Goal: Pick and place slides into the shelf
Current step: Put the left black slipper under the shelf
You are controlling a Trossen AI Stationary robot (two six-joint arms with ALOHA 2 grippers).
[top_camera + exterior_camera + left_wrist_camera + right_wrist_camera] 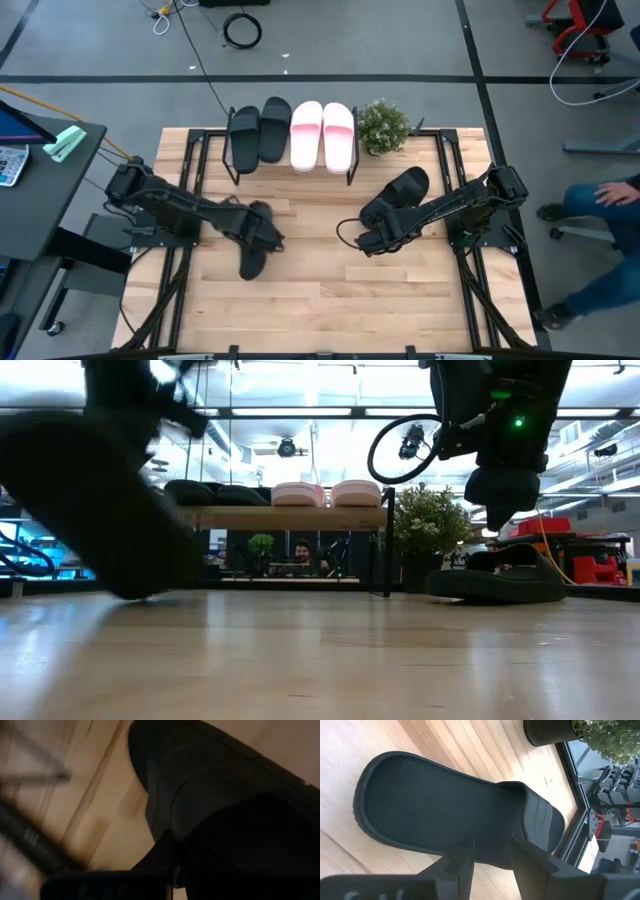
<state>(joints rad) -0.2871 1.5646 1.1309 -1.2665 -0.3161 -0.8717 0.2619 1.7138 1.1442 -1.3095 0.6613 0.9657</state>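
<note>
Four slides already sit on the shelf at the back of the counter: two black and two pink, beside a potted plant. The left gripper seems to have its fingers closed on a black slide, apparently tilted up off the wood. The right gripper hovers with fingers apart over the last black slide. Next, I'd guess, the left one gets carried to the shelf.

Black slide close above light wooden tabletop, dark pincer finger against its edge.
</note>
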